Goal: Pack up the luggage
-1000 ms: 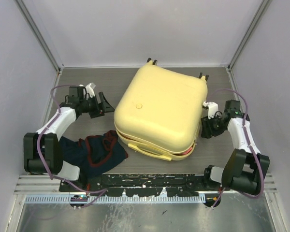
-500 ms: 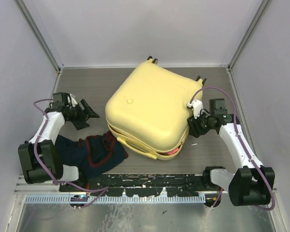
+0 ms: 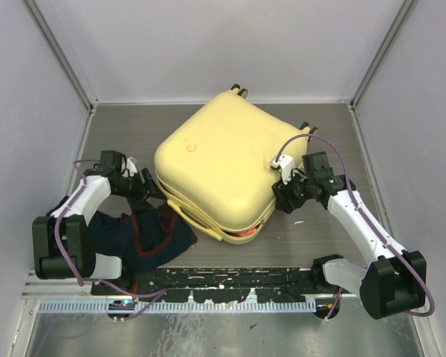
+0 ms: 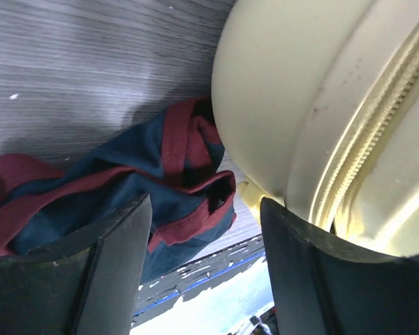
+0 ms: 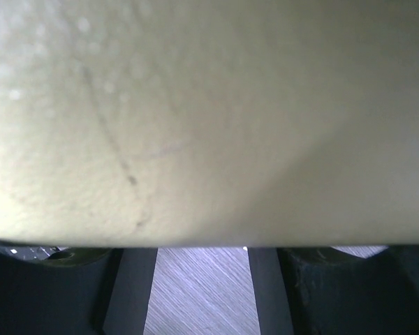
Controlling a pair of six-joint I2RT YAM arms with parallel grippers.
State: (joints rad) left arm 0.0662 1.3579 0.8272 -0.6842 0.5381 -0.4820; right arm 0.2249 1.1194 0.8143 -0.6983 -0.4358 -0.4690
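Centre frame: the luggage (image 3: 215, 171) is lying flat on the table (image 3: 119, 126), lid down, one corner turned toward the arms and wheels pointing to the upper edge. Something pink (image 3: 243, 235) is poking out of the seam at its lower corner, so the lid is likely not closing fully.

The right gripper (image 3: 284, 199) is sitting against the luggage's right side with its jaws partly open, yellow shell filling its camera. It looks to be bracing or nudging, not gripping.

The left gripper (image 3: 147, 190) is hovering at the left corner, jaws also partly open and carrying nothing. Under it, lower left, a navy-and-maroon garment (image 3: 152, 236) is lying loose, probably waiting to go in.
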